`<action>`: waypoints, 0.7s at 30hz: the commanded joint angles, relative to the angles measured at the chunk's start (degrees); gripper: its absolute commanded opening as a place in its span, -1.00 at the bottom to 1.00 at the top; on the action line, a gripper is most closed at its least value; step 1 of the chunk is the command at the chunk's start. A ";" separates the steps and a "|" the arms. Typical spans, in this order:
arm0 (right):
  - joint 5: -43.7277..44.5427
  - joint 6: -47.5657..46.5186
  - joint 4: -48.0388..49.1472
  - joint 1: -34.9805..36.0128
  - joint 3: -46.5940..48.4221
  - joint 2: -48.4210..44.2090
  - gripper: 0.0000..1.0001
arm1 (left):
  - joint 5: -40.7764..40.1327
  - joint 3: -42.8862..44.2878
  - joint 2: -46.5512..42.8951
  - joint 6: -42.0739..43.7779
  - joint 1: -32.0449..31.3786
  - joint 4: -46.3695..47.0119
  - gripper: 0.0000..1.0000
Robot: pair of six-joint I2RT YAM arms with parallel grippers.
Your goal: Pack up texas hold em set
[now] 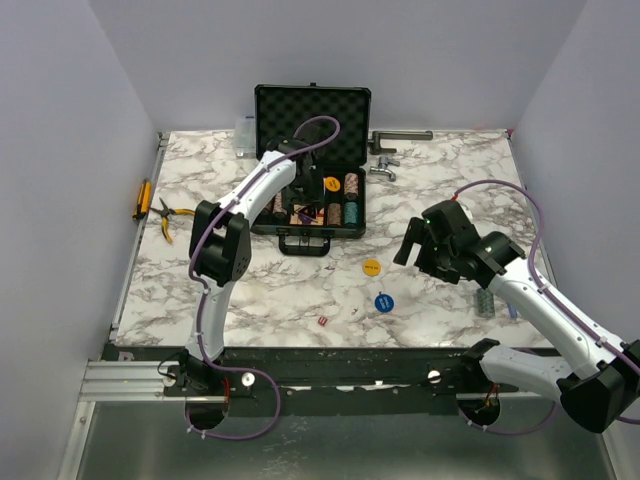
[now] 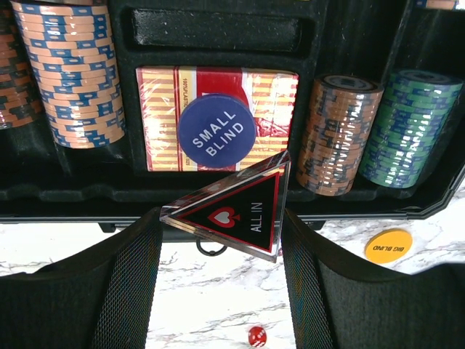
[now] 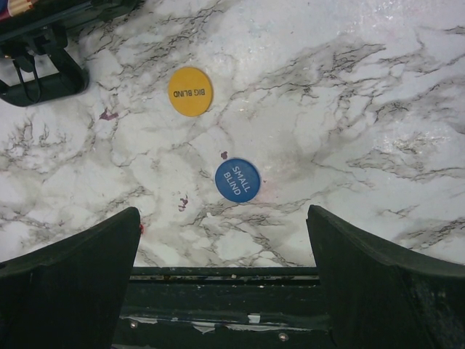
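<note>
- The left gripper is over the front edge of the briefcase, jaws partway in and pinching the red ALL IN triangle by its sides. The triangle is tilted, just above the case's front wall, and not yet set down.
- Look past it and the tray is well stocked. The card deck sits in the middle slot with a blue SMALL BLIND disc lying on top.
- An orange-and-blue chip stack is bedded to the left of the deck. A brown chip stack and a teal chip stack stand to its right.
- From above, a yellow disc in the case shows among the chips too.
- The right gripper hovers over the marble table, jaws spread wide and holding nothing.
- A loose blue disc lies just ahead of it between the fingers. A loose yellow disc lies beyond that, nearer the case handle.
- A red die also lies out on the marble in front of the case.
- My read is that this is well past halfway. Chips and cards are in; the triangle, two discs and the die remain to go in, and then the upright lid needs closing.
</note>
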 commanded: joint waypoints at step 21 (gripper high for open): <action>-0.50 -0.56 1.01 0.31 -0.80 0.88 0.99 | 1.98 4.15 1.45 -3.79 2.20 -0.94 -0.24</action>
